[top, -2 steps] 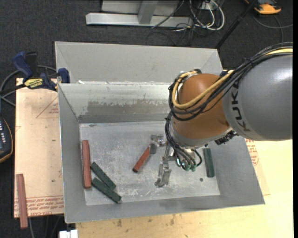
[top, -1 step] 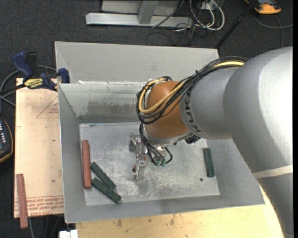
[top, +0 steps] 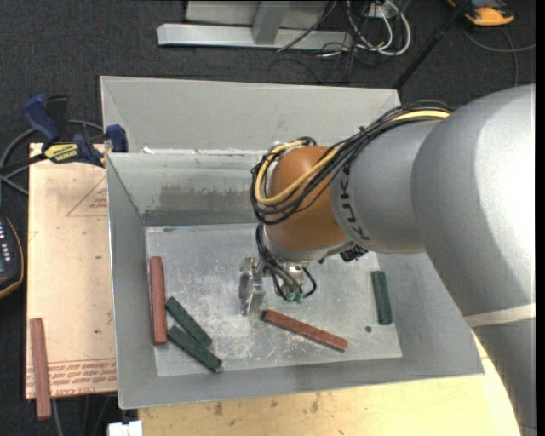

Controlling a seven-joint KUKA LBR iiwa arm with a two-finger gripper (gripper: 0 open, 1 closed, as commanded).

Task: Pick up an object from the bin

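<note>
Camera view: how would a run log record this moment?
hand low at mid-bin | nearest: reddish-brown flat stick, on floor just view-right of it | view-left: second reddish-brown stick, two dark green sticks | view-right: lone dark green stick

Floor (top: 85, 43): dark, matt, plain covering, seen along the top of the camera view and down the left edge. No walls or windows in view.

Furniture: a flat grey metal base plate (top: 213, 36) lies on the floor at top centre, with a grey upright column (top: 274, 12) rising from it and cut by the top edge.

Cabling: a loose tangle of pale and dark cables (top: 379, 30) lies just right of the column. One black cable (top: 426, 44) runs diagonally across the floor.

Other items: an orange-and-black object (top: 490, 14) at top right, partly cut off, kind not determinable. A dark device with small pale buttons (top: 5, 245) sits at the left edge.

Light: even, overhead, shadows soft.
</note>
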